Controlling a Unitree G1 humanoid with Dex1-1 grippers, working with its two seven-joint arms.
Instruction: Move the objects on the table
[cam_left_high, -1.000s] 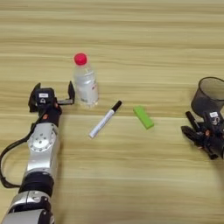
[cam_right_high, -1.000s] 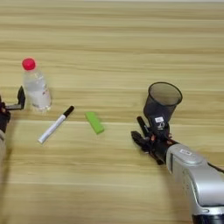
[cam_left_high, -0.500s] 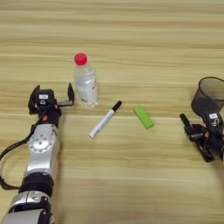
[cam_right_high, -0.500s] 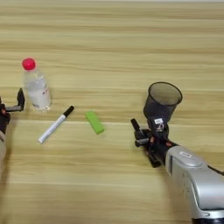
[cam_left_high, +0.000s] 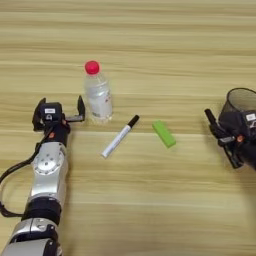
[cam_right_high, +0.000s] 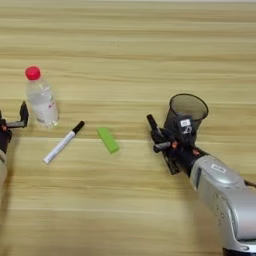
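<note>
Nearest, on the left: left gripper (cam_left_high: 59, 106) parked on the table (cam_left_high: 150, 210), fingers spread wide, far finger just beside the small clear bottle (cam_left_high: 97, 95) but not visibly touching. No real change there over the last second.

On the right: right gripper (cam_right_high: 161, 144) now edged a little leftward and farther up the table than a second ago, away from the near edge, fingers nearly shut. Reads as the lift of a thin black pen toward the mesh cup, nothing else moved yet.

Mid-table: white marker (cam_left_high: 120, 136) lying flat, long axis diagonal, black cap pointing far-right. Near it, small green block (cam_left_high: 164, 133) lying flat, long axis running far-left to near-right.

Farther: bottle upright, red cap (cam_left_high: 92, 67) on top. Black mesh cup (cam_right_high: 187, 107) upright, mouth open, directly behind the right gripper.
</note>
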